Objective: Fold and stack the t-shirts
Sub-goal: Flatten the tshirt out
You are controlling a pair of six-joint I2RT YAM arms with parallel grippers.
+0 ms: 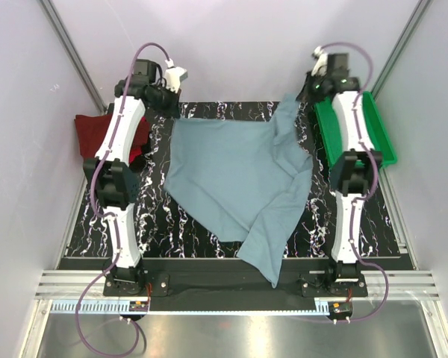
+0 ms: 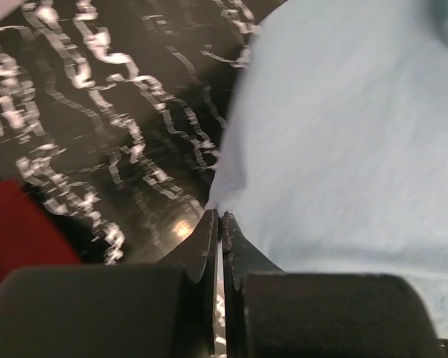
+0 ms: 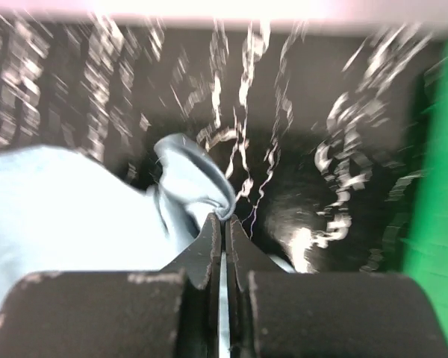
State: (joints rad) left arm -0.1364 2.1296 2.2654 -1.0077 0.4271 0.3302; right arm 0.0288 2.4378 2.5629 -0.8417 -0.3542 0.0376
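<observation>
A large grey-blue t-shirt (image 1: pixel 235 179) lies spread over the black marbled table, one end hanging past the near edge. My left gripper (image 1: pixel 176 108) is shut on its far left corner (image 2: pixel 224 190). My right gripper (image 1: pixel 302 95) is shut on its far right corner (image 3: pixel 201 175), which is lifted and bunched. A red cloth lies folded at the far left, partly hidden by my left arm; it shows in the left wrist view (image 2: pixel 15 231).
A green plastic tray (image 1: pixel 377 130) stands at the far right under my right arm and shows in the right wrist view (image 3: pixel 437 224). Grey walls close in on both sides. Metal rails run along the near edge.
</observation>
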